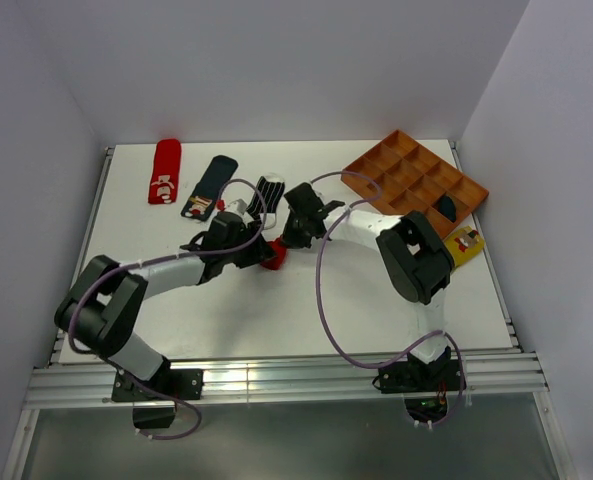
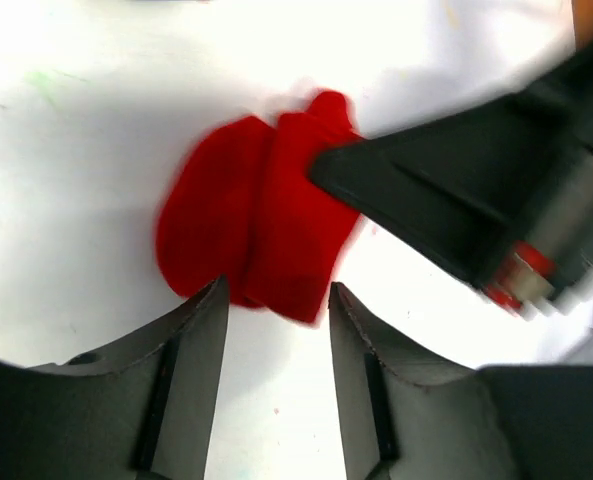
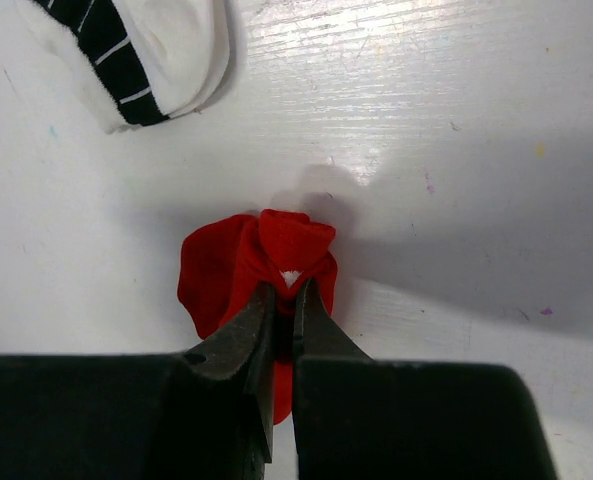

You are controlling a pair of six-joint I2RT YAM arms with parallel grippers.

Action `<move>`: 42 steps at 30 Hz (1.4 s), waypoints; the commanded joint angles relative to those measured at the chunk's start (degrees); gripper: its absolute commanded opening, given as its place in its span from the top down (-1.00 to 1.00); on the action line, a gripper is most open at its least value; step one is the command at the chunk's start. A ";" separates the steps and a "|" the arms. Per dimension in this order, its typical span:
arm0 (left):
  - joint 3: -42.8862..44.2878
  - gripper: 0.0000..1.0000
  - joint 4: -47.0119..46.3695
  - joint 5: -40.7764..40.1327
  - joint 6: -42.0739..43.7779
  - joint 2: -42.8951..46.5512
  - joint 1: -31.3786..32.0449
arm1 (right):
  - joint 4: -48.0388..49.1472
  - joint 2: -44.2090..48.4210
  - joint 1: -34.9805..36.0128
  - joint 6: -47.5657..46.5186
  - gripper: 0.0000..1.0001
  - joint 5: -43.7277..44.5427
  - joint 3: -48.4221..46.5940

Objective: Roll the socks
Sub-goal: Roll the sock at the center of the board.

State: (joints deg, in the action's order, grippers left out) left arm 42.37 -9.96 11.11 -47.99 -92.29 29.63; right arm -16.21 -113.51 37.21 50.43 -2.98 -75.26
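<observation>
A rolled-up red sock (image 1: 273, 253) lies mid-table between both grippers. My right gripper (image 3: 287, 297) is shut on a pinch of the red sock (image 3: 219, 272), where a bit of white shows. In the left wrist view my left gripper (image 2: 276, 296) stands open, its fingertips (image 2: 218, 297) either side of the near edge of the red sock (image 2: 251, 225), and the right gripper's finger (image 2: 446, 195) presses in from the right. Flat at the back lie another red sock with white marks (image 1: 163, 171), a navy sock with a patch (image 1: 208, 187) and a striped sock (image 1: 269, 190).
An orange compartment tray (image 1: 404, 168) stands at the back right with a dark sock (image 1: 446, 207) in one cell. A mustard yellow sock (image 1: 463, 246) lies beside the tray's near corner. The striped sock (image 3: 136, 45) shows at the top left of the right wrist view.
</observation>
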 commanded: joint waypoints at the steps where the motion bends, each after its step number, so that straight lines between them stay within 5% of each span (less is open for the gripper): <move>1: -0.53 0.00 3.71 -16.45 8.25 7.19 5.78 | -7.08 -2.41 0.58 -2.36 1.00 2.10 -1.20; 5: -1.76 -0.02 1.88 -31.29 13.79 10.46 14.20 | -8.14 -2.85 0.76 -3.06 1.00 2.28 -2.25; 16: 2.36 -0.05 -3.84 -46.79 26.80 1.60 25.82 | -9.46 -3.82 1.11 -3.59 1.00 1.31 -4.36; 42: 5.00 0.00 -9.03 -52.78 33.31 -5.88 29.35 | -7.88 -5.05 1.11 -3.33 1.00 -1.94 -4.01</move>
State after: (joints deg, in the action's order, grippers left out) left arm 45.67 -16.75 -41.41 -15.11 -97.41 58.81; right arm -20.45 -115.70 37.43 48.29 -4.84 -79.50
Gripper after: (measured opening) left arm 0.503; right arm 0.057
